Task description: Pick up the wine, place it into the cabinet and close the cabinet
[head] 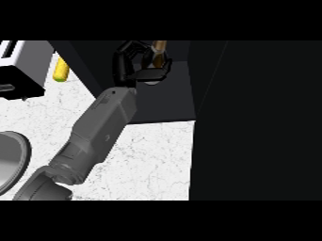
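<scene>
Wine: the bottle (159,51) is at top centre of the frame, mostly hidden; only a brown neck shows, poking up past the curled black fingers
Hand: the one hand (141,66) in view, at the end of a grey forearm (101,129) rising from the lower left, has its fingers and thumb wrapped round the bottle; which arm it is I cannot tell for sure, most likely the left
Other hand: nowhere in frame
Cabinet: the dark cabinet (171,94) fills the upper middle and right, and the bottle is already up inside its black mouth
Handling: glass by the look of it, so stiff, slippery, breakable and top-heavy; I'd hold the body low, not the thin neck, and set it down upright
Tabletop: white speckled tabletop (156,160) below, a toaster (11,66) upper left, a yellow object (61,70) beside it, a grey pan (4,164) at lower left
</scene>
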